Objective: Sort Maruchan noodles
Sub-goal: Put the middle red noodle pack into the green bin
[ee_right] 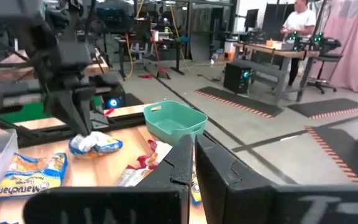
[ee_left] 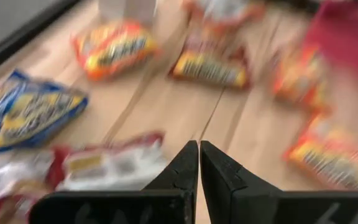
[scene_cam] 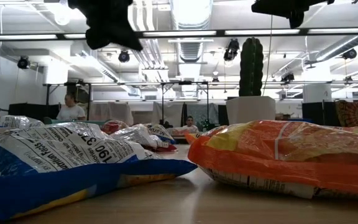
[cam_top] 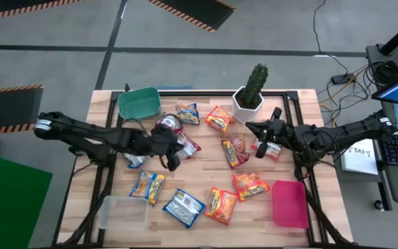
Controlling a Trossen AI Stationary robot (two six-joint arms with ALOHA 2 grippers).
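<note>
Packets of Maruchan noodles [cam_top: 224,205] lie scattered, unsorted, across my wooden tabletop [cam_top: 206,164] between green tray [cam_top: 139,103], pink tray [cam_top: 289,203] and clear tray [cam_top: 124,211]. Left gripper [cam_top: 172,163] and right gripper [cam_top: 260,151] hover above them, jaws clenched on nothing.

Maruchan noodles [cam_top: 221,119]: about dozen crinkly flat packets, scattered singly over wooden tabletop, all lying flat at varied angles. Orange-yellow packets [cam_top: 250,185] mostly seen toward middle and right side, two just touching near front edge. Blue-yellow packets [cam_top: 183,207] found at front centre, front left and back centre. Red-silver packets [cam_top: 185,145] clustered at left-centre, partly overlapped. None seen inside any tray.
</note>
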